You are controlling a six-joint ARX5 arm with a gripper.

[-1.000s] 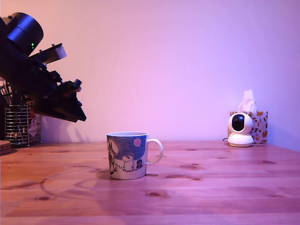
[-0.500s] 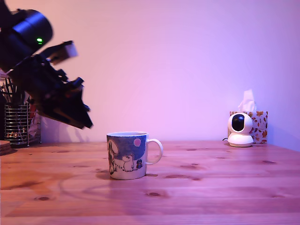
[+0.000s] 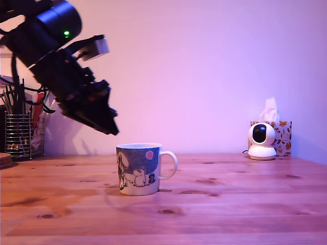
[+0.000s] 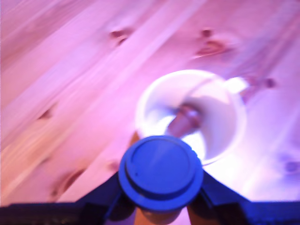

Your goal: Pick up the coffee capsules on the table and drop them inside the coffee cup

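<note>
The white coffee cup (image 3: 138, 171) with blue-grey cartoon artwork stands upright on the wooden table (image 3: 230, 204), handle toward the exterior view's right. My gripper (image 3: 108, 126) hangs tilted just above and to the exterior view's left of its rim. In the wrist view the gripper (image 4: 159, 199) is shut on a blue coffee capsule (image 4: 160, 171), whose round rimmed top faces the camera. Beyond it is the cup's open mouth (image 4: 154, 89), and a brown coffee capsule (image 4: 186, 121) lies inside on the bottom. The wrist view is blurred.
A wire pen holder (image 3: 18, 135) stands at the back on the exterior view's left, with a round wooden piece (image 3: 5, 159) beside it. At the back right are a small white camera (image 3: 261, 142) and a patterned tissue box (image 3: 284, 137).
The arm has swung toward the exterior view's right, from near the pen holder to just beside the cup's rim. The cup has not moved.
</note>
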